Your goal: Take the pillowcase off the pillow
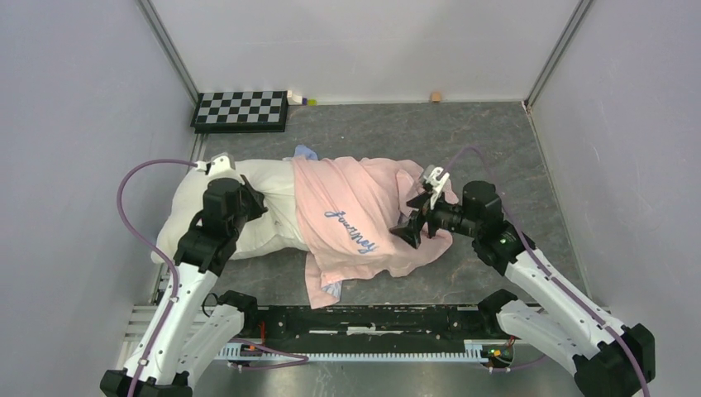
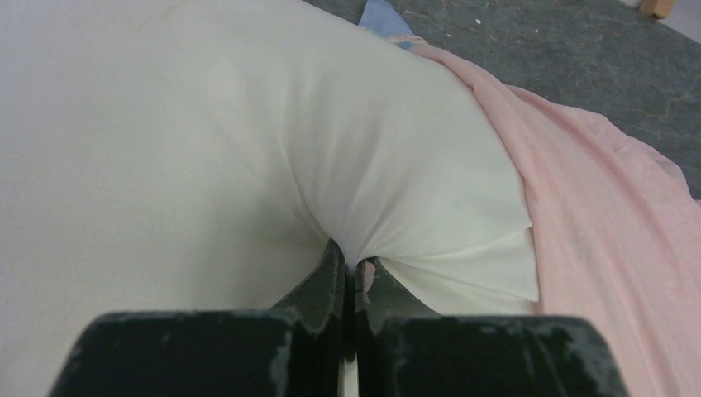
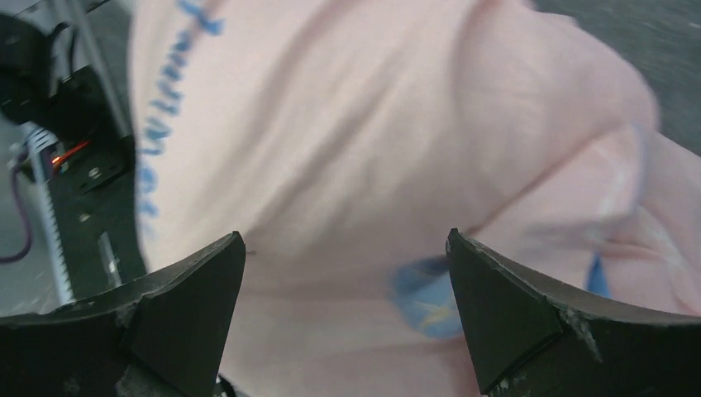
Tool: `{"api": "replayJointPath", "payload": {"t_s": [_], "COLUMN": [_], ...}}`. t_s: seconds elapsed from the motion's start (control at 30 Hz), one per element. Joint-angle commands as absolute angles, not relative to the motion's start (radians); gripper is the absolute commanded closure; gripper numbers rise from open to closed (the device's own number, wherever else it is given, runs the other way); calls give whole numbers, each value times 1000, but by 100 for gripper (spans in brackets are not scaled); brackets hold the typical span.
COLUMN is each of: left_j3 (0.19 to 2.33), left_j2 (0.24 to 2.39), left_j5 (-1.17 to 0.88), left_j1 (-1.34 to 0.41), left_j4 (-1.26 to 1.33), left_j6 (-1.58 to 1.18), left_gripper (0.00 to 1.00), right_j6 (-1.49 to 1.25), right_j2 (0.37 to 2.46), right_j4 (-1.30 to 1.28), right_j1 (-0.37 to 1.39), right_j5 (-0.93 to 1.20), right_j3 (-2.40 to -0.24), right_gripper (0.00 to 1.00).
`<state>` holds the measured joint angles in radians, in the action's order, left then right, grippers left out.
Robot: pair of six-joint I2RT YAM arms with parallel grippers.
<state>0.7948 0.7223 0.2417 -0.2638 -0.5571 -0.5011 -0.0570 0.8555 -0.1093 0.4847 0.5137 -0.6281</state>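
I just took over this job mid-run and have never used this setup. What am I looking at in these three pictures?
Two robot arms stand at the near edge of a grey table. The wide picture looks down from above and behind them. The other two come from a camera on each wrist. On the table lies a white pillow, its right part covered by a pink pillowcase with blue lettering. The left gripper is shut, pinching a fold of the bare pillow. The right gripper is open over the pillowcase and holds nothing.
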Motion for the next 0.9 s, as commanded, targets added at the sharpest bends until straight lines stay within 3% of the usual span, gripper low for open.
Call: {"api": "replayJointPath", "payload": {"t_s": [0.0, 0.17, 0.3, 0.53, 0.63, 0.7, 0.73, 0.83, 0.87], "left_j3": [812, 816, 822, 825, 824, 824, 825, 830, 833], "left_j2": [720, 741, 748, 747, 745, 744, 743, 742, 740], "left_j5": [178, 161, 166, 198, 203, 208, 213, 248, 269], "left_j1": [-264, -264, -264, -264, -264, -264, -264, -264, -264], "left_j4": [-437, -447, -451, -463, -465, -467, -469, -484, -492], "left_j6": [-474, -475, -475, -478, -479, -480, -480, -488, -494], "left_gripper": [98, 98, 98, 98, 98, 98, 98, 98, 98], "right_j6": [28, 39, 62, 34, 21, 11, 6, -19, -34], "right_j2": [848, 823, 830, 833, 862, 883, 893, 912, 914], "right_j4": [-92, -152, -212, -235, -258, -281, -292, -326, -335], "right_j1": [602, 700, 707, 733, 739, 741, 741, 740, 741], "right_j5": [655, 564, 486, 451, 394, 335, 285, 88, 15], "right_j3": [-643, -631, -621, -569, -558, -565, -573, -602, -609], "right_gripper": [2, 2, 10, 13, 18, 29, 42, 93, 100]}}
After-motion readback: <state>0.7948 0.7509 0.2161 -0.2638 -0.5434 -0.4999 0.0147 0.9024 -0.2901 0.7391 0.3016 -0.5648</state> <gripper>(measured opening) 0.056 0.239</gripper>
